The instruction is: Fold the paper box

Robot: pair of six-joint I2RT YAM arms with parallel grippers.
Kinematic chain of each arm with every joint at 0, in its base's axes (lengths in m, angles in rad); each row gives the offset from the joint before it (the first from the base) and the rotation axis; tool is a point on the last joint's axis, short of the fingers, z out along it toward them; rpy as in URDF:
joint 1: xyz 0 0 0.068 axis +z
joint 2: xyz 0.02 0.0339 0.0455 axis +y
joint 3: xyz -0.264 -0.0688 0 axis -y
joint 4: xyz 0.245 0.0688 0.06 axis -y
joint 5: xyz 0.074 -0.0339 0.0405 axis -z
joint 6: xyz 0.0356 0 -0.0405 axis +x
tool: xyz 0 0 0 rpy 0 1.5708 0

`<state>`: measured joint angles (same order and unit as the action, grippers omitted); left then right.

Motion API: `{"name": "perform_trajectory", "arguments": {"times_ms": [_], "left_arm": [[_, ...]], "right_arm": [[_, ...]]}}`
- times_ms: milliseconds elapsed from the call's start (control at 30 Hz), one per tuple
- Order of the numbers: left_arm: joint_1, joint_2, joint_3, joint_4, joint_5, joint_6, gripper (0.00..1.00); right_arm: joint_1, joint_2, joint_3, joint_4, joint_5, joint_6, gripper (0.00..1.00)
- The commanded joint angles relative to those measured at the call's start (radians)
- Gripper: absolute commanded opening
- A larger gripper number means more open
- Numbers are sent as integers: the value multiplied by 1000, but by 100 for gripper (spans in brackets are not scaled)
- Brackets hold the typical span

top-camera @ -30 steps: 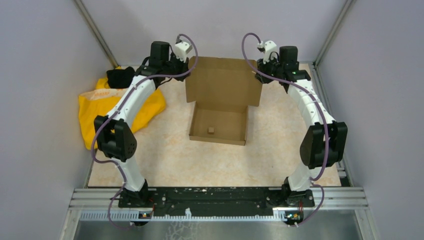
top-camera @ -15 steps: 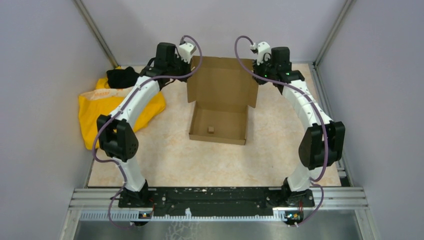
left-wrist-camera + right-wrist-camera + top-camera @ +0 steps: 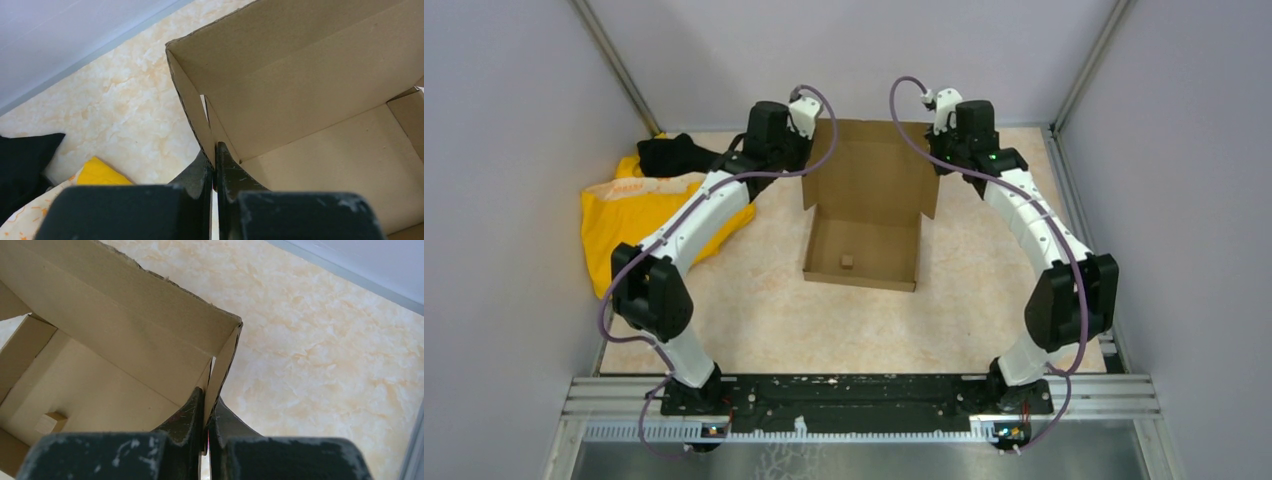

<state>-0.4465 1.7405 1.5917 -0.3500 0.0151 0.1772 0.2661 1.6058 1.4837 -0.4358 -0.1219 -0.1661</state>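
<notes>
The paper box (image 3: 862, 248) is a shallow brown cardboard mailer in the middle of the table, its lid (image 3: 870, 180) raised at the back. My left gripper (image 3: 808, 158) is shut on the lid's left side flap (image 3: 192, 107). My right gripper (image 3: 936, 158) is shut on the lid's right side flap (image 3: 222, 367). Both side flaps are bent inward from the lid panel. A tiny cardboard scrap (image 3: 846, 261) lies inside the box tray; it also shows in the right wrist view (image 3: 48, 423).
A yellow cloth (image 3: 639, 210) with a black item (image 3: 664, 155) on it lies at the left, close to my left arm. Grey walls enclose the table at the back and sides. The marbled tabletop (image 3: 844, 320) spreads in front of the box.
Both grippers have moved inward toward each other and slightly toward the front, bending the lid's side flaps in and tilting the lid more upright. The box tray has stayed in place.
</notes>
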Motion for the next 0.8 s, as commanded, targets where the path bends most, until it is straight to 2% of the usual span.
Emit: {"name": "perform_trajectory", "arguments": {"times_ms": [0,400,767], "left_arm": [[-56,-37,-89,-24,-23,-30,0],[-120,-172,-280,103,-162,-108,0],[-204,-203,-322,122,-257,-216,0]], "right_arm": [[59,-62,-24,28,40,37,0],[119,-133,-123,97,164,179,0],[163,-170,-182,120,269,377,0]]}}
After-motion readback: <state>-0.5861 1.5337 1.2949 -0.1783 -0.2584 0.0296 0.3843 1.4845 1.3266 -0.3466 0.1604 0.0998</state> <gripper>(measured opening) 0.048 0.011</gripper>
